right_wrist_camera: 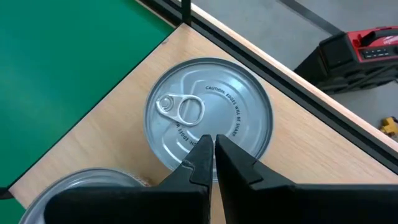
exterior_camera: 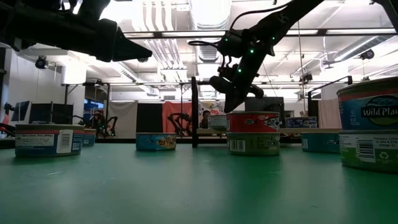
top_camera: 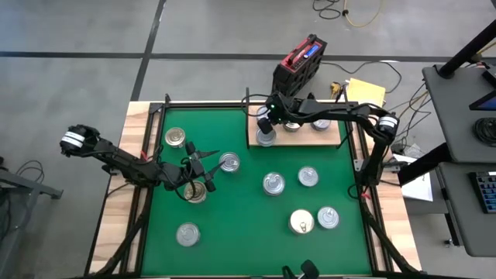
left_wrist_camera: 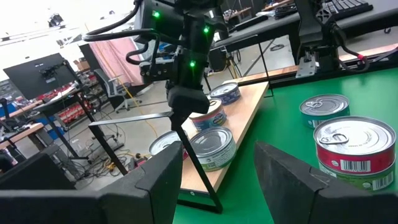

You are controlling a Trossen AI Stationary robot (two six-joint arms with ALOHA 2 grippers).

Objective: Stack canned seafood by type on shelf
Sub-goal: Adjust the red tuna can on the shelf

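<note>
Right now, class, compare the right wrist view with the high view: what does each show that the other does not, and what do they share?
Only the right wrist view shows the pull-tab and printed lettering on the lid of the can under the right gripper, and that gripper's fingertips pressed together, shut and empty.

Only the high view shows the whole green mat, the loose cans scattered on it, and the left gripper open over the mat's left side.

Both show the pale wooden shelf, the right gripper above the can at its left end, and the red toolbox beyond the table.
</note>
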